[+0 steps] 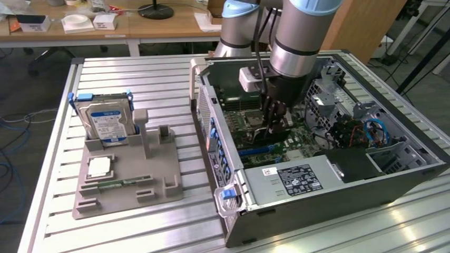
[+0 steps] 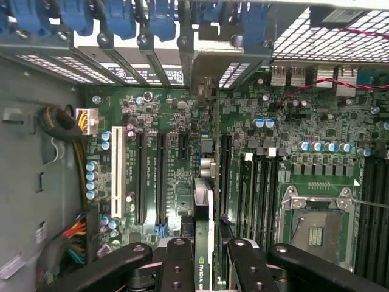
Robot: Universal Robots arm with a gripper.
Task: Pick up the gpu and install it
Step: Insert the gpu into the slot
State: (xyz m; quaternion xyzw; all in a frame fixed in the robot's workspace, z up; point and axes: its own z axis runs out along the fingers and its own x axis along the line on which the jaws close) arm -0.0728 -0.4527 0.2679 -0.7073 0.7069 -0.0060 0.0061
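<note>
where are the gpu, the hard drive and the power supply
gpu (image 2: 203, 243): wrist view, on its thin green board edge
hard drive (image 1: 105, 124): exterior view, on its blue-white label
power supply (image 1: 299, 180): exterior view, on its black label

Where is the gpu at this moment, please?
In the wrist view the gpu is held edge-on in the pincer, over the expansion slots inside the open computer case.
</note>
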